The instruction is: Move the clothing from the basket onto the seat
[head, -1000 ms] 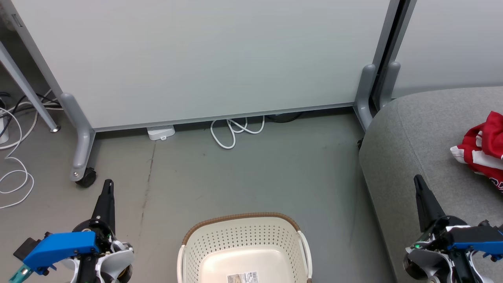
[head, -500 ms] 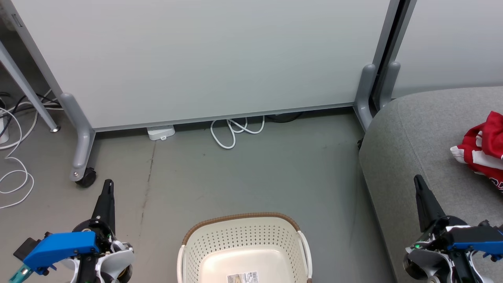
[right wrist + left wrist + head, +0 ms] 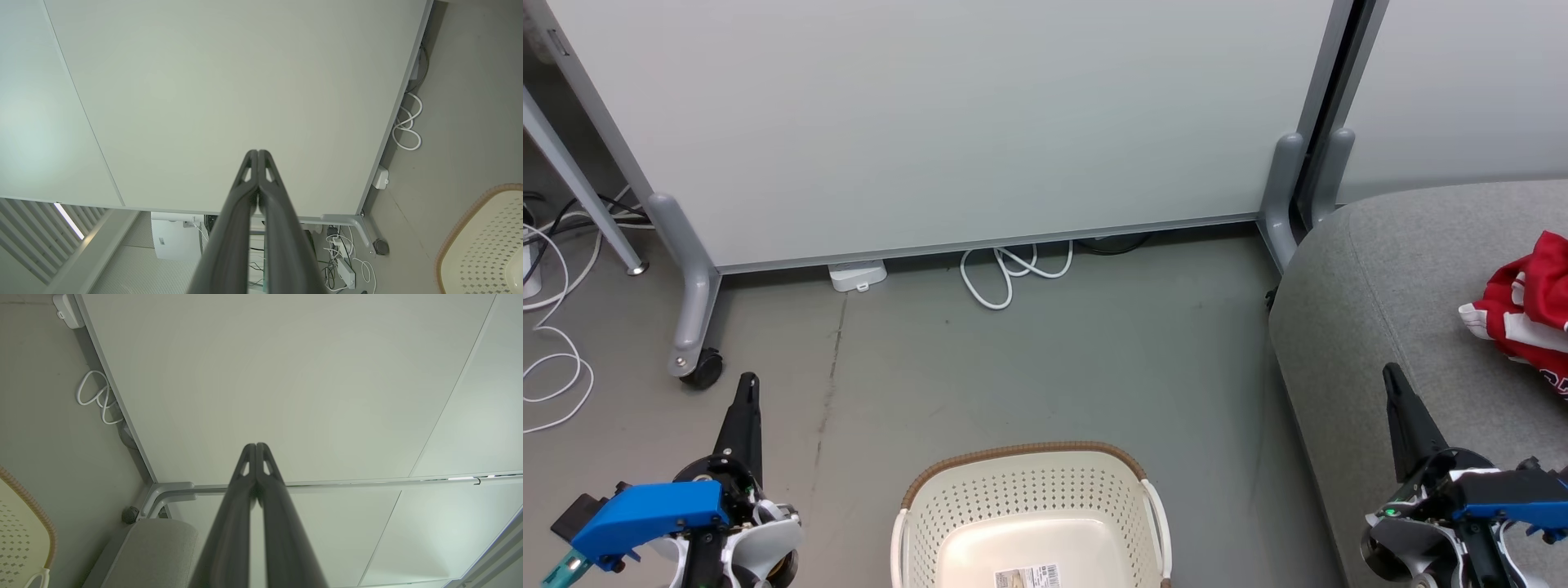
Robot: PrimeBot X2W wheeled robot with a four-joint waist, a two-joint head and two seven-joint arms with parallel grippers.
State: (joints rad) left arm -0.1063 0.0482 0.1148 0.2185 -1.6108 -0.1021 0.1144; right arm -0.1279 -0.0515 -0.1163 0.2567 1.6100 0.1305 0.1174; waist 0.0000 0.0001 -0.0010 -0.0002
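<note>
Since it's sitting empty, basket (image 3: 1023,450): 6 o'clock, done
clothing (image 3: 1523,314): lying on seat (image 3: 1388,269), 3 o'clock
left gripper (image 3: 747,384), right gripper (image 3: 1392,377): pressing together, carrying nothing
next: looking finished, probably just parking

Clothing (image 3: 1523,314) on seat (image 3: 1388,278) is cut off by head view's rt edge; its white lettering is only partly in frame, unreadable. Seat's rt side & front run out of frame too. Basket (image 3: 1029,490): near half cut by bottom edge; label (image 3: 1027,577) inside too small to read.
</note>
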